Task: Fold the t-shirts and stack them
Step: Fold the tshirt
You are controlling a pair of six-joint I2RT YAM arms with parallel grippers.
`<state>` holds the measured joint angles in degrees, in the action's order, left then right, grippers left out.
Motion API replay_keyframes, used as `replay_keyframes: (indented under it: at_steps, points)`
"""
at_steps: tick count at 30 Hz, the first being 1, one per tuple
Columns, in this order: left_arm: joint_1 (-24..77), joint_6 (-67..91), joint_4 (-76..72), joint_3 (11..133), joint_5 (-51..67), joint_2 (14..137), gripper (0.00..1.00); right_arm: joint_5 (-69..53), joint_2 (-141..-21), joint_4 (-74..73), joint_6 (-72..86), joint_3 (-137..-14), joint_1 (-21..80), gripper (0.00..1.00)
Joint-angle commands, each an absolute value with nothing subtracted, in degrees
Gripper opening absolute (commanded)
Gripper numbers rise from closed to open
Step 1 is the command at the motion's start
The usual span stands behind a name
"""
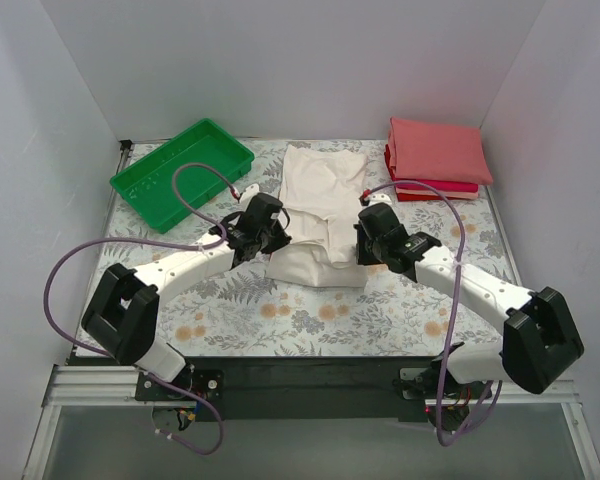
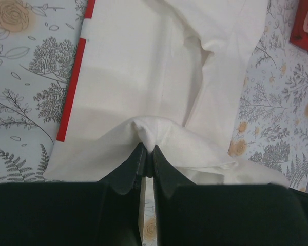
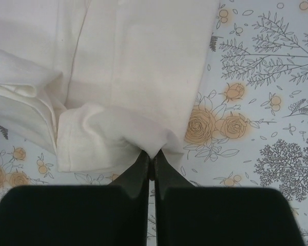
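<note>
White t-shirt (image 1: 320,190) lies centre frame in the top view, left gripper (image 2: 146,152) and right gripper (image 3: 150,156) each clenched on a pinch of its cloth; folded salmon-pink and red t-shirts (image 1: 437,155) stacked upper right.

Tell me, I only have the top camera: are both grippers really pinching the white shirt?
Observer: The left gripper is. Its wrist view shows the fingers shut on a raised fold of the white t-shirt.
Operator: And the right one?
Observer: The right gripper is shut on a bunched edge of the same shirt.
Operator: Any print showing?
Observer: Only a red stripe along the shirt's edge, in the left wrist view.
</note>
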<state>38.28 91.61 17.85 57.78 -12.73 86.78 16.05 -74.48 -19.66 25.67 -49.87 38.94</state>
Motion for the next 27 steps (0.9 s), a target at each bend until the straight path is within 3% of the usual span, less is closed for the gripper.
replay_keyframes:
  at_steps: [1,27]
  points:
    - [36.13,88.69,16.18,61.43,-14.42,87.88,0.0,13.36,-77.25,-15.73,21.71,-54.75,36.39,0.01]
    - [27.07,79.98,11.16,77.6,-6.24,108.19,0.0,4.31,-96.85,-13.1,16.87,-70.93,25.67,0.01]
